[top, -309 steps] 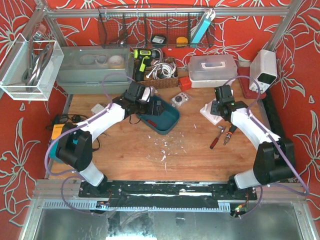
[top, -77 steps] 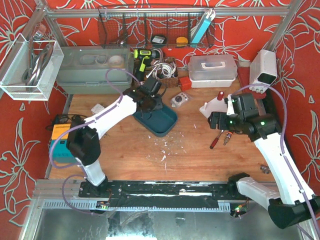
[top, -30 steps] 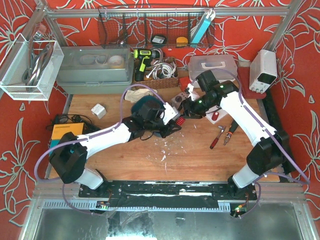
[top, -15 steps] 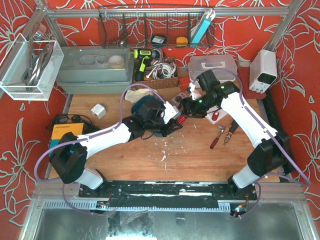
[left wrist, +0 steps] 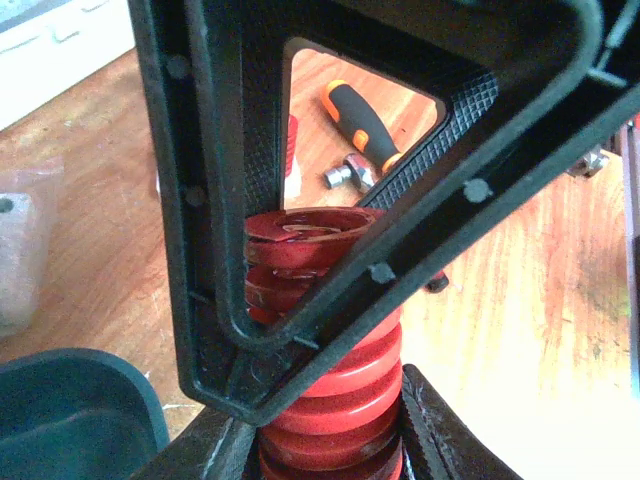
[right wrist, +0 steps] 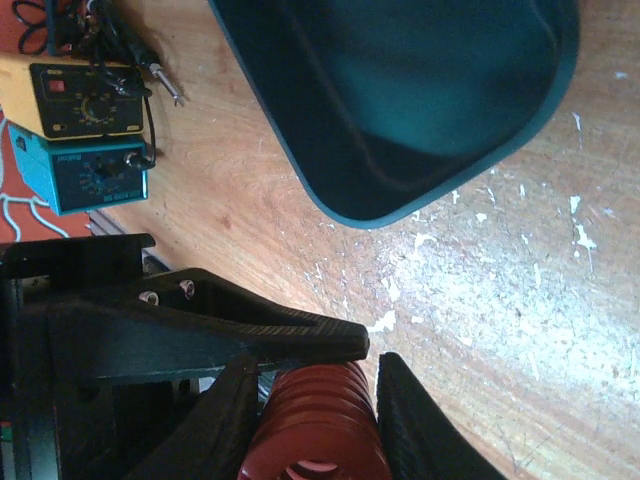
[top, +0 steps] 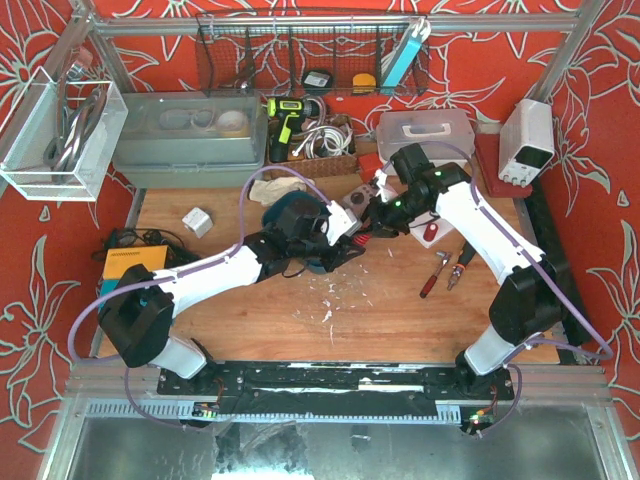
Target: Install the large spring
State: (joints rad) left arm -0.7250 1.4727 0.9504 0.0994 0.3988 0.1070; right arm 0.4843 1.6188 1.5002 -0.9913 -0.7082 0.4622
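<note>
Both arms met over the middle of the table point(top: 400, 320), and the spring point(top: 362, 237) sat right between them, just right of the teal tray point(top: 285, 212). The left arm point(top: 220, 270) reached in from the near left, and the right arm point(top: 480, 225) bent in from the far right.

In the left wrist view the left jaws were closed on the lower red coils of the spring point(left wrist: 325, 400). One black finger of the right jaws crossed in front of the top coil. Beyond it, an orange-and-black screwdriver point(left wrist: 365, 115) lay on the wood, and the tray point(left wrist: 70, 420) rim showed at the near left.

In the right wrist view the right jaws hugged the spring point(right wrist: 318, 430) on both sides, with a left finger pressed in beside it. The tray point(right wrist: 400, 90) sat further off, and the soldering station point(right wrist: 85, 140) was out by the table's edge.
</note>
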